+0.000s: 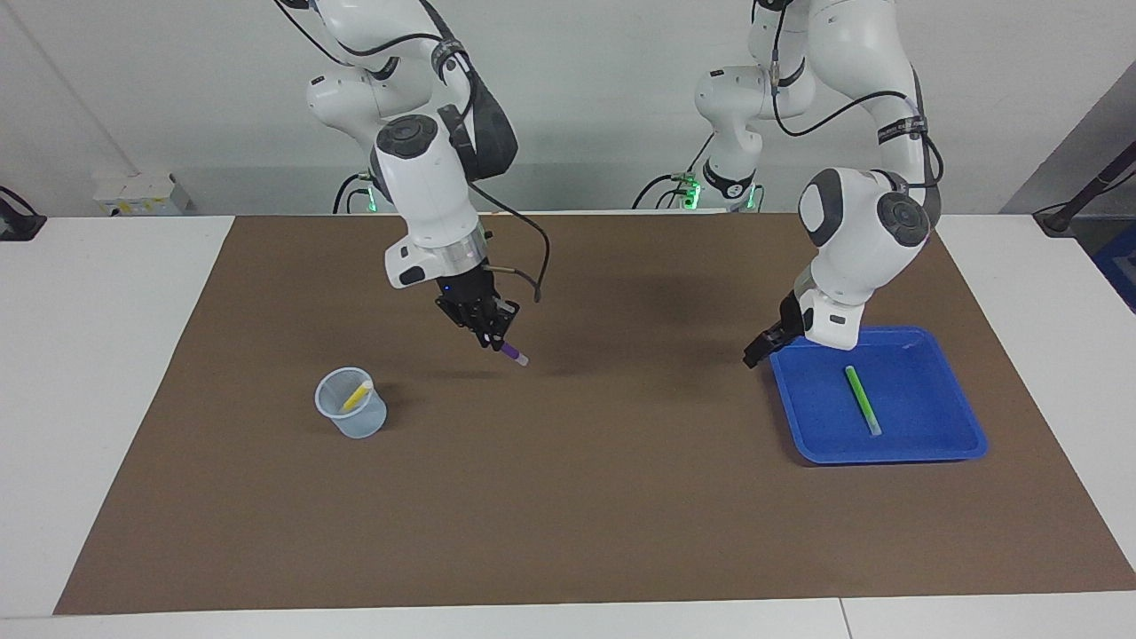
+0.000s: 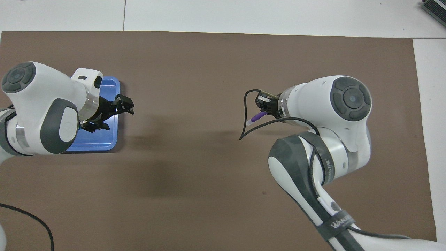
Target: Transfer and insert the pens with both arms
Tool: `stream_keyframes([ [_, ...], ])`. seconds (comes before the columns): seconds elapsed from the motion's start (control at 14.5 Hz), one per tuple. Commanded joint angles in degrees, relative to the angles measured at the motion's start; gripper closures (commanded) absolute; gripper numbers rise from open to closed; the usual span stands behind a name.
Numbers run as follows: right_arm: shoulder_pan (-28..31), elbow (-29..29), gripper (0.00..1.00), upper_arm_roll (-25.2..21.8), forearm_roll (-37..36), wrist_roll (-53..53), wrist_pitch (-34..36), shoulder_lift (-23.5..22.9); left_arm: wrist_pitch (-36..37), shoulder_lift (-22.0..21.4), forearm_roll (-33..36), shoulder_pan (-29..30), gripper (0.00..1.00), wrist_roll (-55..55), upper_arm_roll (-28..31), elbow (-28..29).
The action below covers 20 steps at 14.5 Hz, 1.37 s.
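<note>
My right gripper [image 1: 495,340] [image 2: 263,111] is shut on the purple pen [image 1: 514,355] [image 2: 255,118], which slants down with its pale cap end lowest, above the mat between the cup and the tray. The clear cup [image 1: 351,414] stands toward the right arm's end with the yellow pen [image 1: 358,395] leaning inside it. My left gripper [image 1: 753,357] [image 2: 116,116] hangs open and empty over the edge of the blue tray [image 1: 923,453] [image 2: 104,148]. In that tray lies the green pen [image 1: 862,400]. From overhead, the arms hide the cup and the green pen.
A brown mat [image 1: 568,497] covers most of the white table [image 1: 98,373]. A black cable [image 2: 244,115] loops out from the right wrist beside the purple pen.
</note>
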<state>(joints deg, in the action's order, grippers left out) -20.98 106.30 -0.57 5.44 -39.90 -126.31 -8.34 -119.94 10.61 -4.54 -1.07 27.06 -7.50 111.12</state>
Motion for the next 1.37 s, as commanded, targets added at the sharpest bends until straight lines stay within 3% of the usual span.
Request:
stream_keyframes([
  [0.0, 2.77, -0.22, 1.00, 0.57, -7.78, 12.25, 4.48, 2.53, -2.04, -0.68, 6.72, 3.52, 0.00, -13.21, -0.41, -0.73],
  [0.21, 5.58, -0.22, 1.00, 0.66, -12.20, 24.74, 7.82, 4.91, -3.02, 1.51, 8.49, 6.61, 0.00, -23.53, -0.41, -3.97],
  [0.62, 12.53, -0.92, 1.00, 0.65, -14.50, 45.25, 8.28, 7.46, -1.44, 7.74, 9.90, 9.50, 0.01, -24.43, -0.58, -11.09],
  [0.82, 13.68, -1.36, 1.00, 0.66, -14.58, 48.42, 5.92, 7.02, -1.09, 12.67, 9.29, 13.63, 0.01, -25.83, -1.20, -14.07],
  [1.31, 14.56, -0.40, 1.00, 0.74, -14.50, 48.69, -2.18, 3.78, -3.71, 15.76, 7.71, 13.99, 0.08, -25.83, -1.11, -13.31],
])
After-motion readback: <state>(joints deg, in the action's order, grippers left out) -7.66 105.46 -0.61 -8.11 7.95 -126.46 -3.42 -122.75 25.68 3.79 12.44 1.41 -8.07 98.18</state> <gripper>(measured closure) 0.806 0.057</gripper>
